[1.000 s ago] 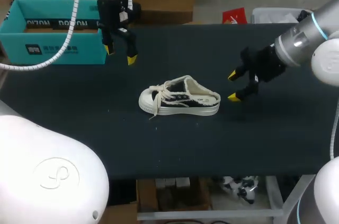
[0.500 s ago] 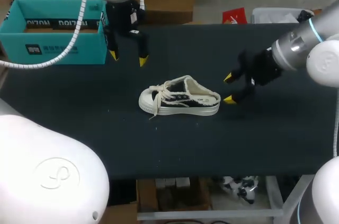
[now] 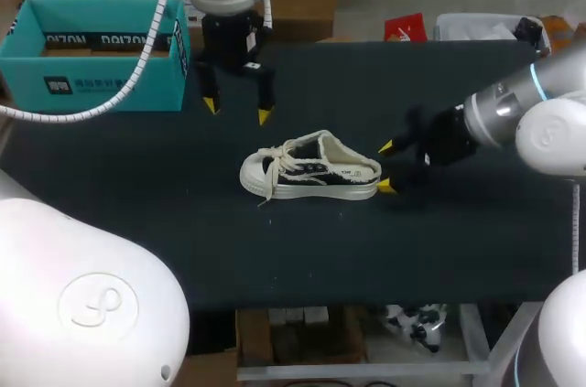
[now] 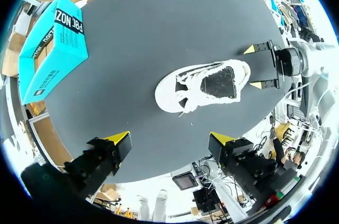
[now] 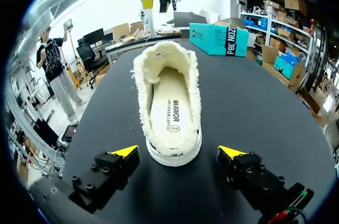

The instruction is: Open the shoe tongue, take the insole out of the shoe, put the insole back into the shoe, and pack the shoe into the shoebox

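A white and black shoe (image 3: pixel 309 167) with white laces lies on its sole in the middle of the black table, toe to the left. Its pale insole (image 5: pixel 169 108) lies inside it. My left gripper (image 3: pixel 237 110) hangs open above the table, just behind the shoe's toe. In the left wrist view the shoe (image 4: pixel 204 86) lies well ahead of the left gripper (image 4: pixel 170 138). My right gripper (image 3: pixel 386 166) stands open right at the shoe's heel, which sits just ahead of its fingers in the right wrist view, where the right gripper (image 5: pixel 178 152) holds nothing. The teal shoebox (image 3: pixel 96 53) stands open at the back left.
Cardboard boxes stand behind the table's far edge. The table (image 3: pixel 476 241) is bare black cloth around the shoe, with room at the front and right.
My left gripper has moved right and nearer, from beside the shoebox toward the shoe's toe. The right gripper has slid left up to the heel. Both stay open.
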`<state>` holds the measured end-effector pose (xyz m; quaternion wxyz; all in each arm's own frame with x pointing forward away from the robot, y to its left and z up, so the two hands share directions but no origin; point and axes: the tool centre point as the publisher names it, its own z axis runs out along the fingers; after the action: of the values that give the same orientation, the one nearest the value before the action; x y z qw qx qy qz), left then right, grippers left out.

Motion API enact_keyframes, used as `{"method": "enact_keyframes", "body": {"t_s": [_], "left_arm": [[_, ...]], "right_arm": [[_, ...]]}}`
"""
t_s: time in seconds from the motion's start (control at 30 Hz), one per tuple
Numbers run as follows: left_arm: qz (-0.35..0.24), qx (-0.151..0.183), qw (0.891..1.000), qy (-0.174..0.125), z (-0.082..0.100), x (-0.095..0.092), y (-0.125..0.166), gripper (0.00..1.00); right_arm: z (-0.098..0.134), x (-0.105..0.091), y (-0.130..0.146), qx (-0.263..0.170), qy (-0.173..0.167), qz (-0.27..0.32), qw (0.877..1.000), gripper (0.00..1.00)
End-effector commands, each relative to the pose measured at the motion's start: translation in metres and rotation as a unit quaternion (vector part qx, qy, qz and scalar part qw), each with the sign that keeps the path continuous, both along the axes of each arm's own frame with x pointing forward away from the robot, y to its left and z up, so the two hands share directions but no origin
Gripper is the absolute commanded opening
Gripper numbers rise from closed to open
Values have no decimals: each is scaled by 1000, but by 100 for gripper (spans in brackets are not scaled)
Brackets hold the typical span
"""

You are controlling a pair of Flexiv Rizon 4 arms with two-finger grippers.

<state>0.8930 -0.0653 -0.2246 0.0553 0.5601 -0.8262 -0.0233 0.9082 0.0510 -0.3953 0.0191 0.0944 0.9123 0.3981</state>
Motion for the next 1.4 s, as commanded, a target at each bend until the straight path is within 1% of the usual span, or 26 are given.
{"method": "enact_keyframes", "body": {"t_s": [0.03, 0.23, 0.5, 0.8, 1.23, 1.27, 1.3, 1.4], "left_arm": [[5, 0, 1000, -4, -5, -4, -6, 100], [2, -8, 1000, -3, -7, -6, -11, 100], [-3, -6, 1000, -2, -12, -8, -14, 100], [4, -6, 1000, -2, -17, -6, -11, 100], [7, -9, 1000, 2, -21, -4, -14, 100], [8, -10, 1000, 3, -22, -4, -16, 100], [9, -10, 1000, 4, -22, -5, -17, 100], [13, -6, 1000, 3, -22, -6, -23, 100]], "right_arm": [[-10, 1, 6, 14, -2, 1, 1000, 100], [-19, 2, 17, 25, 1, 11, 1000, 100], [-27, 6, 32, 33, 10, 20, 999, 100], [-37, 8, 47, 49, 12, 27, 998, 100], [-42, 8, 50, 62, 10, 29, 998, 100], [-42, 8, 50, 64, 9, 27, 998, 40], [-42, 8, 50, 64, 8, 27, 998, 0], [-41, 8, 50, 68, 7, 26, 997, 0]]}}
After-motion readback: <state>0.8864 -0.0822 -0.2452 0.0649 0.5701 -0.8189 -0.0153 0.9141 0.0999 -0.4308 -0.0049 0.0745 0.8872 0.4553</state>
